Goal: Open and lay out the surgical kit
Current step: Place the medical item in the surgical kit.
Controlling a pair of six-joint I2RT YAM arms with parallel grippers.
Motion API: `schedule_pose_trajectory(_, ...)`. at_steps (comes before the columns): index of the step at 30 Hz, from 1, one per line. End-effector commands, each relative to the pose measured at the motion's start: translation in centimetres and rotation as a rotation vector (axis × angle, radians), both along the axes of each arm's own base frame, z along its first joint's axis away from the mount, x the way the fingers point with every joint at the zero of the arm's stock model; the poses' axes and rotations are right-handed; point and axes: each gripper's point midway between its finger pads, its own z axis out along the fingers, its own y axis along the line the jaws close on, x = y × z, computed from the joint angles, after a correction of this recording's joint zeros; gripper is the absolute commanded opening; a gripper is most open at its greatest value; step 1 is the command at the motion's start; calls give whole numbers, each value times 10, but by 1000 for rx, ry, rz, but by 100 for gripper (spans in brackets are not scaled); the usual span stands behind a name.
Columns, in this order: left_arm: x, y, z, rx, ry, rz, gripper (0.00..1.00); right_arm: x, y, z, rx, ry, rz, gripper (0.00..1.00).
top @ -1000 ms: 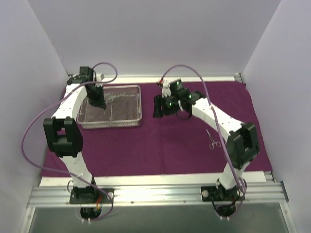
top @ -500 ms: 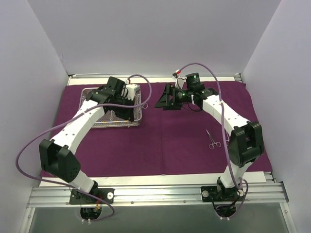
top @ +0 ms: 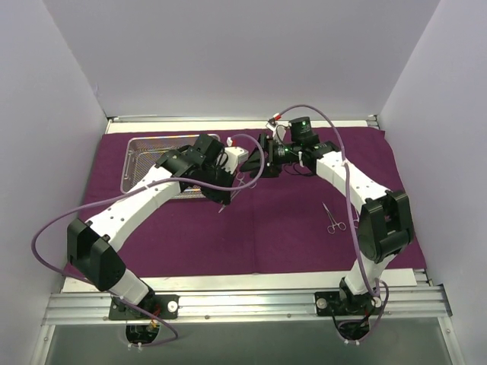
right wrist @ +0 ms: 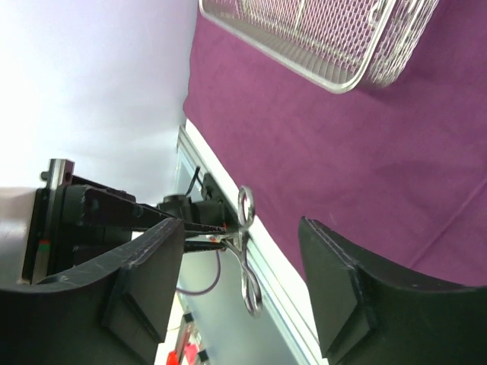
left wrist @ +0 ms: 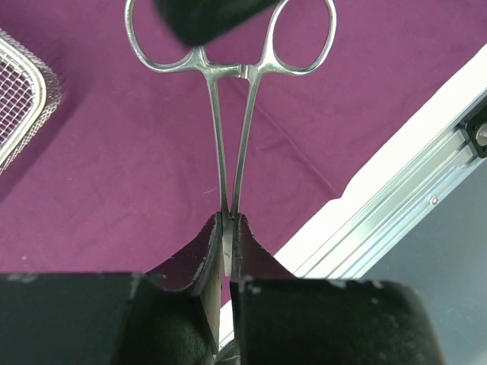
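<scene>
Spread flat over the white desk [top: 228,282]: a large deep-purple cloth wrap [top: 266,228], open and covering most of the surface between the side walls. Set on its far left part, a rectangular silver wire-mesh tray [top: 144,156], its right end hidden in the top view behind the left arm. Glimpsed through the mesh from the right wrist, a few steel ring handles, too unclear to count.

Clenched in the left fingers [left wrist: 202,255] by the tips alone: a slim steel scissor-like instrument with two ring handles [left wrist: 228,152]. Held clear above the cloth, just right of the tray, near the middle of the wrap's far half, rings pointing away from the left wrist and toward the right one. Shanks nearly together, rings side by side.

Released and standing wide apart: the right fingers [right wrist: 148,277], one on either side of those rings, clamped on nothing. Cannot tell touching from mere overlap for the dark fingertip crossing the rings in the left wrist view.

Lying flat on the cloth well to the right, near the right arm's elbow and beside another steel instrument partly hidden under that arm: a second small steel ring-handled instrument [top: 332,219], rings toward the near edge.
</scene>
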Motion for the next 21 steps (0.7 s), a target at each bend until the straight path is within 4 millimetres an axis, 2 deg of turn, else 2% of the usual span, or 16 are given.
schedule_pose_trajectory(1, 3, -9, 24, -38, -82, -15, 2, -25, 3, 11, 17, 0, 73, 59)
schedule_pose_trajectory(9, -6, -15, 26, -28, -90, -54, 2, -53, 14, 3, 17, 39, 158, 44)
schedule_pose_trajectory(12, -9, -14, 29, -29, -95, -62, 2, -59, 16, 0, 27, 61, 179, 23)
schedule_pose_trajectory(14, -12, -14, 30, -30, -95, -73, 2, -63, 15, 0, 36, 64, 193, 0)
schedule_pose_trajectory(16, -14, -12, 31, -31, -96, -73, 2, -63, 13, 5, 54, 34, 193, 0)
schedule_pose_trajectory(19, -18, -12, 35, -62, -85, -57, 29, -68, 10, 15, 88, 5, 210, 0)
schedule_pose_trajectory(20, -20, -13, 37, -81, -74, -50, 36, -69, 9, 17, 91, -3, 208, 0)
schedule_pose_trajectory(21, -21, -16, 38, -107, -74, -51, 52, -68, 6, 19, 96, -10, 204, 0)
